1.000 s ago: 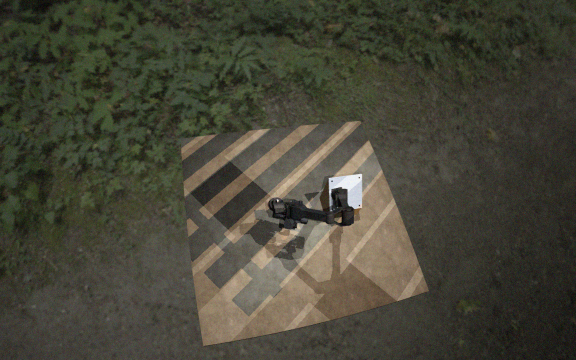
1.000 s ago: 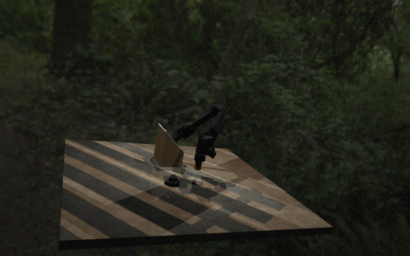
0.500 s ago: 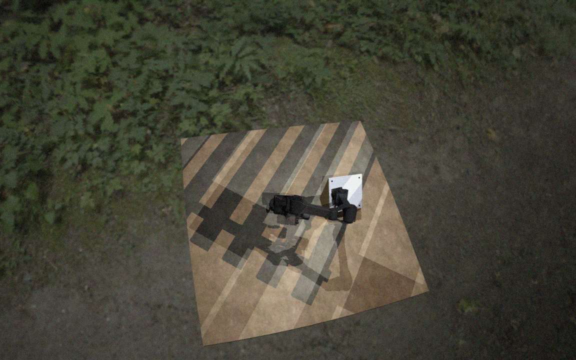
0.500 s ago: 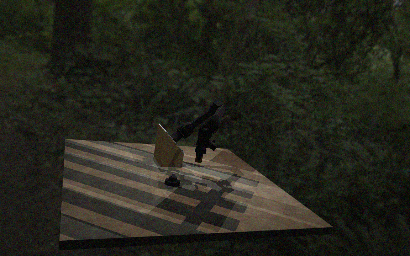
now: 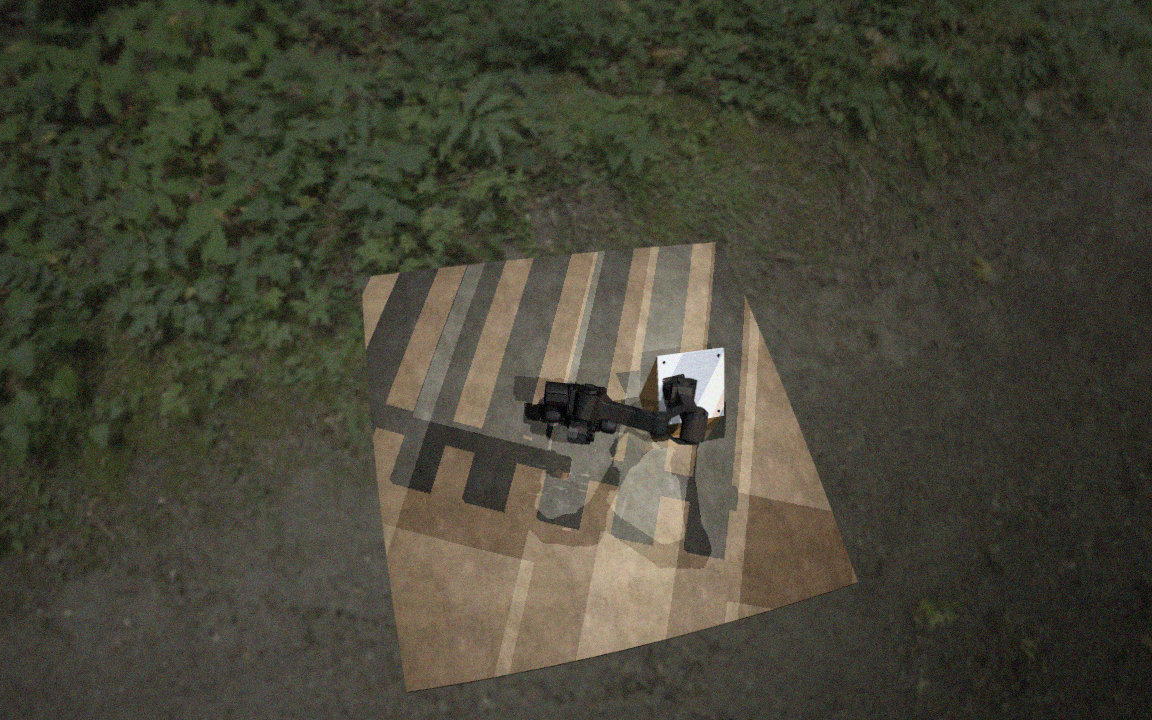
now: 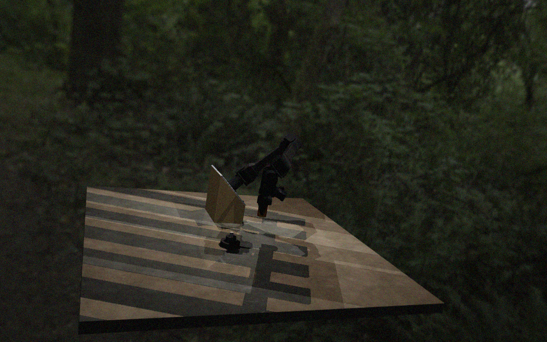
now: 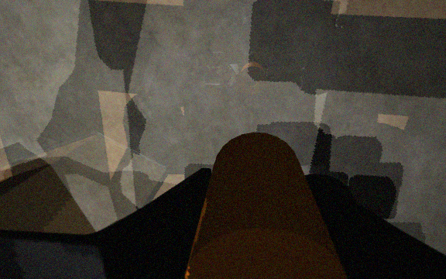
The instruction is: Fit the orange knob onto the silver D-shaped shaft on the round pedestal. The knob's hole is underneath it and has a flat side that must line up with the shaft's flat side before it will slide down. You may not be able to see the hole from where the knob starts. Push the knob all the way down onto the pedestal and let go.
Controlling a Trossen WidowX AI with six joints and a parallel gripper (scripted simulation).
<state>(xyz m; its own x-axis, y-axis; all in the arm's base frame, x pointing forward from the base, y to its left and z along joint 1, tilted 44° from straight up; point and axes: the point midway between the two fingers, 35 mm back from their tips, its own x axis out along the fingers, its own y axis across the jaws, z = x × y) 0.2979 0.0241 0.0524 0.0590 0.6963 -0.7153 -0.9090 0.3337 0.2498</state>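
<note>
The orange knob (image 6: 261, 214) (image 7: 262, 190) is held between the fingers of my gripper (image 6: 261, 209) (image 7: 256, 180), which is shut on it. The knob hangs upright above the table, up and to the right of the round pedestal in the exterior view. The black round pedestal (image 6: 230, 244) stands on the table with its short silver shaft (image 6: 231, 233) pointing up. In the top view the arm hides the pedestal and the knob. The pedestal does not show in the wrist view. The knob's hole and the shaft's flat side cannot be seen.
A wooden wedge-shaped block (image 6: 223, 204) with a white sloped top plate (image 5: 707, 371) stands near the arm's base. The arm (image 5: 629, 415) (image 6: 268, 183) reaches over the table (image 5: 473, 617) (image 6: 373, 280). Hard striped shadows cross the table top.
</note>
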